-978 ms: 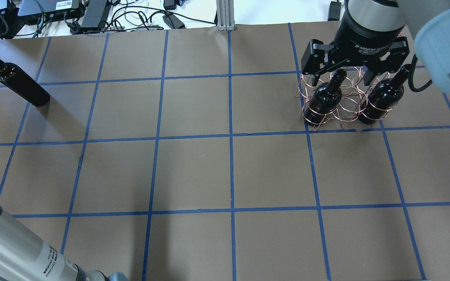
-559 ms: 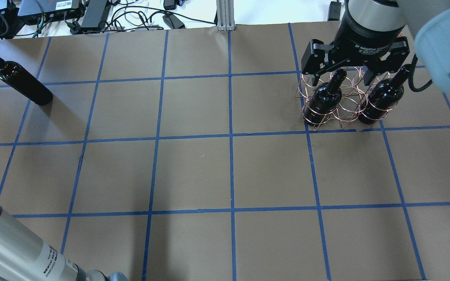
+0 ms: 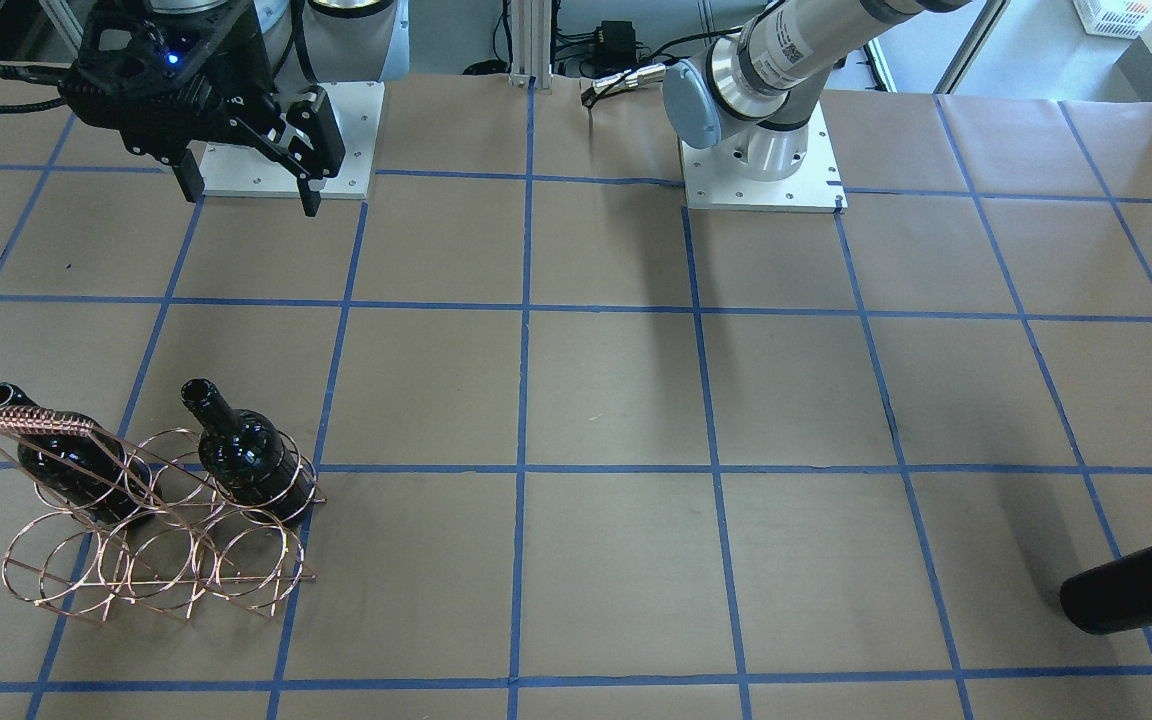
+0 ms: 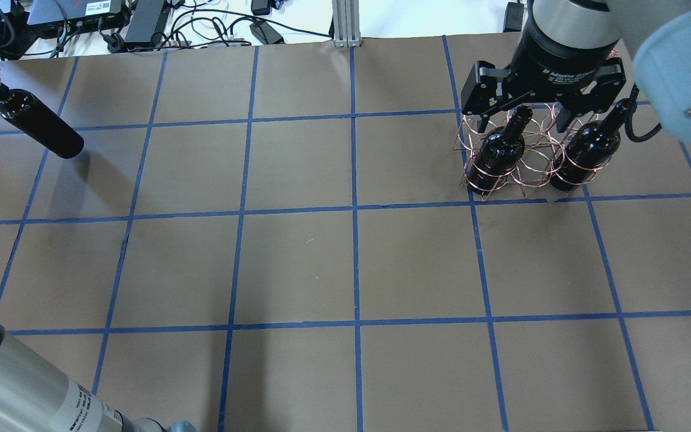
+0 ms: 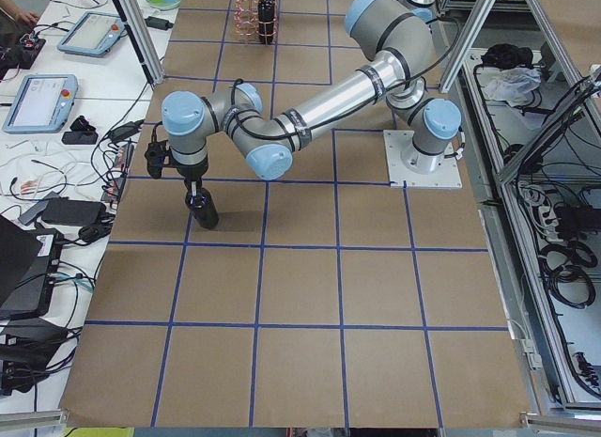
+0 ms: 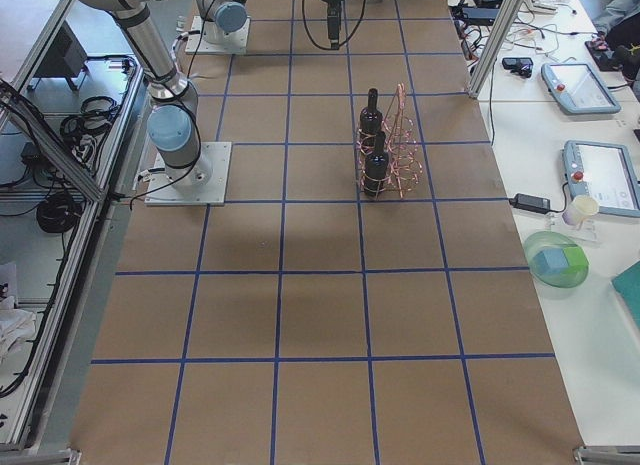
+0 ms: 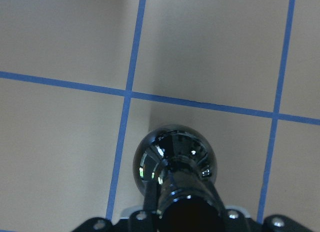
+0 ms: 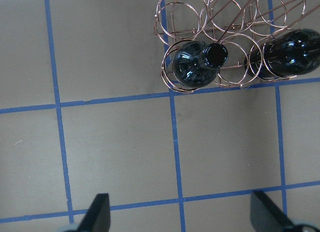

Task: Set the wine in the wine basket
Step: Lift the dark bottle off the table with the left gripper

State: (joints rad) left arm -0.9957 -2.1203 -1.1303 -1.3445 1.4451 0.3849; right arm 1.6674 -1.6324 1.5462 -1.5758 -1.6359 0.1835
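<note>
A: Right, where's the wine bottle (image 4: 39, 123)?

B: Well apart from the wine basket (image 3: 161, 550), out at the opposite end of the table (image 3: 616, 400). It hangs neck up from the left gripper (image 5: 192, 177), which is clamped on the neck.

A: Can you see the grip itself?

B: Barely. Overhead, that gripper is cut by the frame edge. On the left wrist camera, the bottle's shoulder and mouth fill the bottom of the picture and cover the pads. From the front only the lower body shows, and the rest runs off the side.

A: Base on the table or off it?

B: Can't tell from any of these angles.

A: And at the basket?

B: The right gripper (image 4: 524, 122) hovers up over it, jaws spread wide with nothing between them. Its own camera catches just two fingertips at the bottom corners.

A: Anything in the rings?

B: One bottle (image 3: 248, 458) stands in an end ring of the row on the robot's side. A second bottle (image 3: 76, 470) stands in that row's other end ring, with one ring between them. From the front, the braided handle (image 3: 31, 420) crosses the second one's neck, and in the right wrist view that bottle runs off the edge.
</note>
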